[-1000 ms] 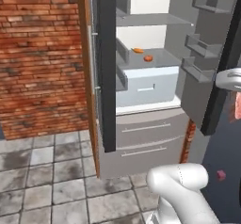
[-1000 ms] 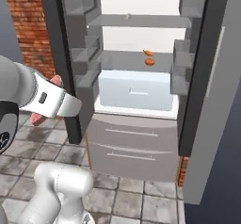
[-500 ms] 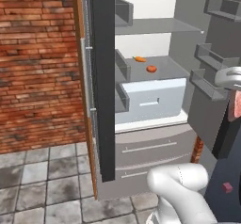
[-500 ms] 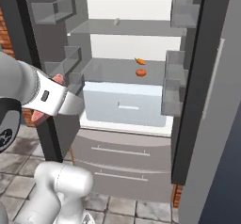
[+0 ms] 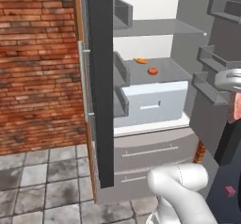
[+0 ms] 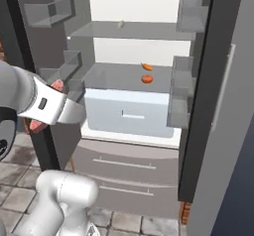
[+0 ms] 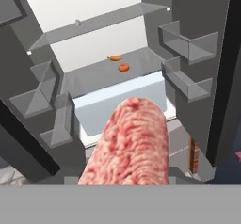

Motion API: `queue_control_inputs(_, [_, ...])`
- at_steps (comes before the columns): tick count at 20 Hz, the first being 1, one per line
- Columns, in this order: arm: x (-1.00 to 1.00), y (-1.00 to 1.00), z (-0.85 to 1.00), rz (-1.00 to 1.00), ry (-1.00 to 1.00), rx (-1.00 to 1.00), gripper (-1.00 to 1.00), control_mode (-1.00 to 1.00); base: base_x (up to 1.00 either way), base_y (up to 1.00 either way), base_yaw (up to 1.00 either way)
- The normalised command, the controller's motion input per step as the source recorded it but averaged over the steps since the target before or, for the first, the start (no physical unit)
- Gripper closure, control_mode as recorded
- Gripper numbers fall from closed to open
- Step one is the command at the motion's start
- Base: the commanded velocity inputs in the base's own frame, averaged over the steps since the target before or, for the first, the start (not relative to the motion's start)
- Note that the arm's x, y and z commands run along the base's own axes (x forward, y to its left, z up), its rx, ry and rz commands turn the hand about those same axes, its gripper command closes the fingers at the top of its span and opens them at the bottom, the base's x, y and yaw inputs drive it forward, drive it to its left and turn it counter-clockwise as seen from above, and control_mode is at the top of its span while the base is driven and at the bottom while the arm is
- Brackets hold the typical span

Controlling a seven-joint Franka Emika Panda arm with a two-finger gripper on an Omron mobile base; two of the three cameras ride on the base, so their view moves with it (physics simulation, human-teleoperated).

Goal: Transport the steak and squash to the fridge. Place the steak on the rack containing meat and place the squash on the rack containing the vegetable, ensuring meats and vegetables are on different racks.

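1. The base has driven closer to the fridge. In both base views the open interior now looms larger and sits more squarely ahead than half a second ago. The things on the shelves only look shifted, because the cameras have moved and they have not.
2. The arm's pose relative to the base is unchanged. The gripper hangs in front of the fridge's left door bins, as the right base view shows them, and it has not yet entered the cavity.
3. The jaws stay pinched on the steak, with no change over the last second. The steak is therefore outside the fridge, just before its opening and roughly level with the white drawer.
4. The carry looks nearly over, so the next step is probably to pick a shelf and reach in.
5. The steak is a long, rounded slab, mottled pink and red with pale marbling. In the hand view it rises from the bottom edge and hides the fingertips.
6. On the fridge's middle shelf, towards the back, lie a carrot-like vegetable and, just beside it, a round orange-red lump.
7. A small pale lump lies on the fridge's upper shelf, but it is too small to identify.
8. If that pale lump is the meat, the steak belongs on the upper shelf, away from the vegetable. Which lump is the meat can't be told from here.
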Motion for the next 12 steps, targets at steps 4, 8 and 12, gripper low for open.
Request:
queue_control_inputs(4, [0.0,0.0,0.0,0.0,0.0,0.0,1.0,1.0,0.37,-0.04,0.03])
queue_control_inputs(8, [0.0,0.0,0.0,0.0,0.0,0.0,1.0,1.0,0.72,-0.08,0.0])
queue_control_inputs(12, [0.0,0.0,0.0,0.0,0.0,0.0,1.0,1.0,1.0,0.01,0.0])
